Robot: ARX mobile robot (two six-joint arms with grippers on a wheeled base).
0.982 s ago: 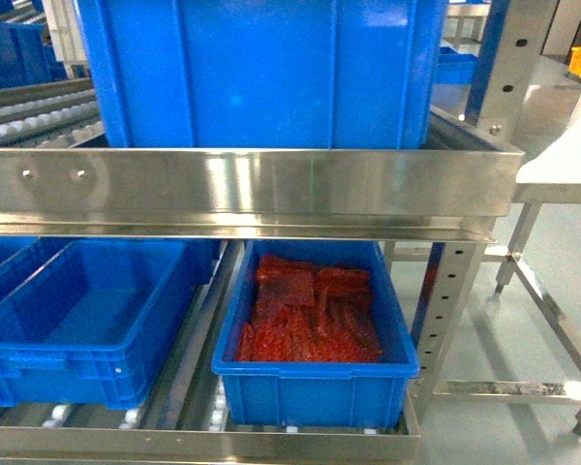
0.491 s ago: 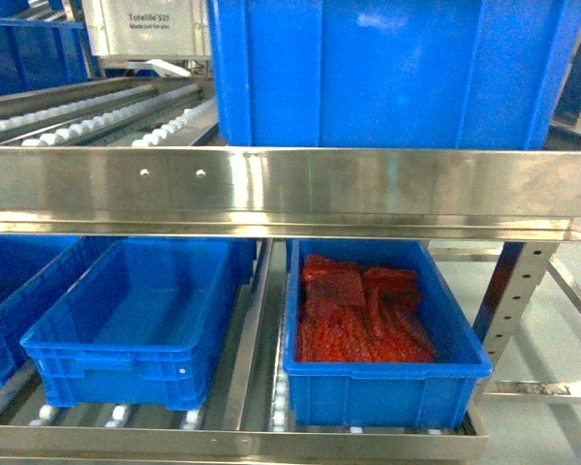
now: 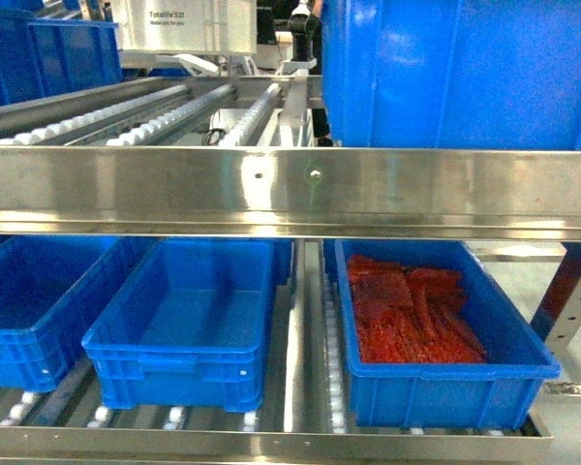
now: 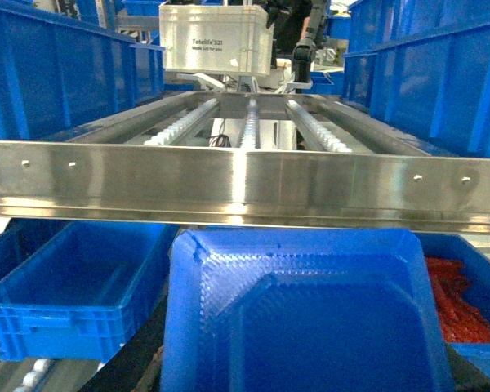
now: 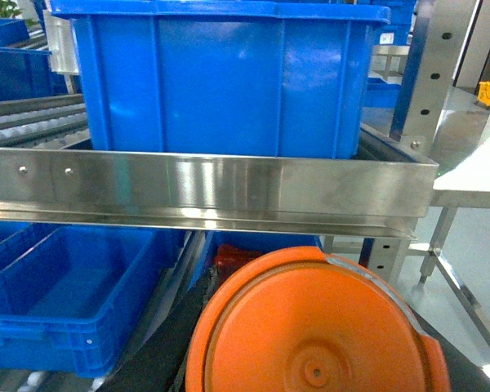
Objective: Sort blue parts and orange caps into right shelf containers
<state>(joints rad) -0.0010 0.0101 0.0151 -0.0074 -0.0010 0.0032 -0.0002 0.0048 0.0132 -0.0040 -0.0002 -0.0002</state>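
Facing the shelf: left wrist view is filled by a blue part (image 4: 310, 318), right by an orange cap (image 5: 310, 327), each seemingly held, though pincer jaws are hidden. Risk: a load clipping the steel rail (image 3: 290, 189) before reaching the lower bins (image 3: 189, 325).

A steel shelf rail (image 3: 290, 192) runs across the head view. Above it on the right stands a large blue crate (image 3: 465, 73), with roller tracks (image 3: 174, 111) to its left leading back to a white box (image 3: 184, 24) with dark lettering. On the lower level sit three blue bins side by side: one cut off at the left edge (image 3: 29, 310), a middle bin (image 3: 189, 334) with nothing visible inside, and a right bin (image 3: 445, 373) filled with red flat pieces (image 3: 412, 315). A perforated steel post (image 3: 571, 295) stands at the far right.
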